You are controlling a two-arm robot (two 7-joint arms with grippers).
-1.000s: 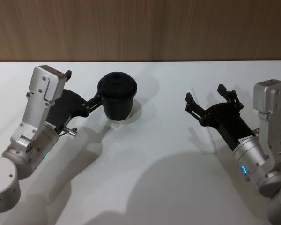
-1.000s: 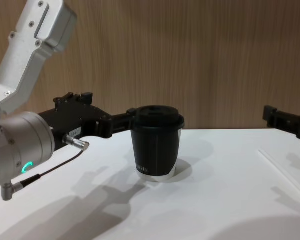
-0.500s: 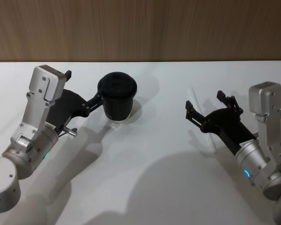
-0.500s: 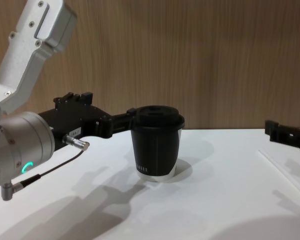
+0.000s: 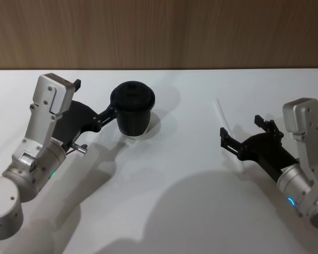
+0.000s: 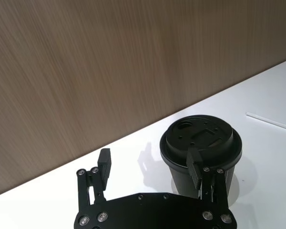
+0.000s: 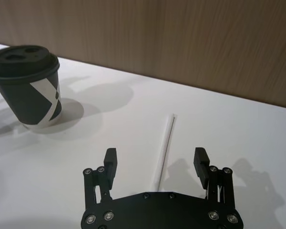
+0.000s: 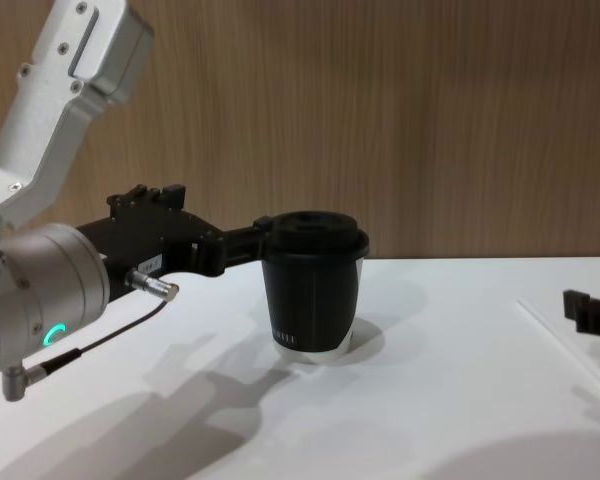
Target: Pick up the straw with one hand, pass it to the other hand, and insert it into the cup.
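Currently the white straw (image 7: 168, 138) lies flat on the white table (image 5: 175, 174), on the robot's right side and well apart from the cup. The right gripper (image 7: 155, 154) hangs low over the near part of it, its two black fingers spread wide. In the right wrist view the straw runs between them, its far end pointing toward the wooden wall (image 5: 159, 32) and its near end passing under the gripper's body. Neither finger touches the straw, and how high the fingertips sit above the table cannot be told. In the chest view one finger of this gripper comes in at the right edge, just above the table, beside the straw's thin line. A blue light (image 5: 290, 201) glows on the silver wrist behind it.

The black paper cup (image 5: 132, 108) stands upright toward the left of the table, with its domed black lid on, a white rim at the bottom and small white lettering low on its side. The left gripper (image 6: 148, 157) reaches toward it at lid height, fingers likewise spread and holding nothing. One finger sits right against the cup's side, just under the lid; whether it actually touches cannot be told. The other finger stands over bare table, so the cup is beside the gripper's opening, not within it. A green ring (image 8: 52, 335) glows on the left arm's silver wrist, and a thin dark cable (image 8: 100, 345) hangs beneath it.
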